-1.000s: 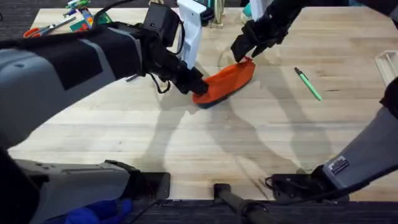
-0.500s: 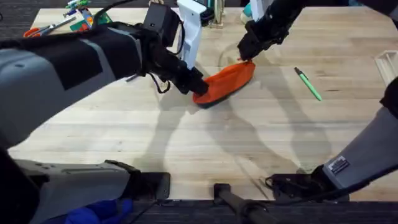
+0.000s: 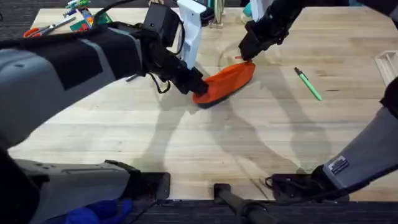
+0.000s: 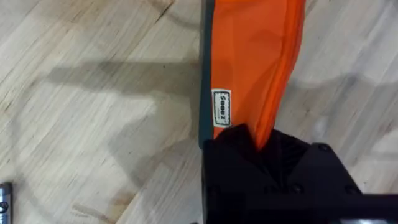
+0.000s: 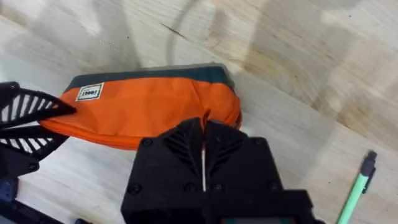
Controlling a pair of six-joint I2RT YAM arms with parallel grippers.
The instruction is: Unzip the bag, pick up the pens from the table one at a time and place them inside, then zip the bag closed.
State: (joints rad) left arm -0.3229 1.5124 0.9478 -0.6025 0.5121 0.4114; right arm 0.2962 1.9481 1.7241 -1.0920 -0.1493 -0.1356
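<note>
The bag (image 3: 225, 81) lies on the table (image 3: 249, 143) at the far middle, slanted, with its dark grey base along the near edge and its orange body above. A small white label (image 4: 221, 107) sits on the orange fabric close to the base seam, toward the left end.

The left gripper (image 3: 191, 83) is at the bag's left end. In the left wrist view its black fingers (image 4: 231, 144) are closed on that end, with a fold of orange fabric pinched between them. The right wrist view shows the same gripper (image 5: 38, 122) as two ribbed black fingers clamped across the bag's end beside the label.

The right gripper (image 3: 246, 51) is at the bag's right end, at the top edge. In the right wrist view its jaws stand almost together, with a thin orange piece (image 5: 204, 122) caught in the narrow slit between them. Whether this piece is the zipper pull cannot be told for certain.

The green pen (image 3: 308, 84) lies on the table to the right of the bag, well apart from it, with its dark tip toward the far side. It also shows in the right wrist view (image 5: 357, 186).

At the far left corner of the table lie orange-handled scissors (image 3: 43, 28) and a clutter of coloured items (image 3: 84, 17). The white upright piece behind the left gripper is part of the robot's own arm.
</note>
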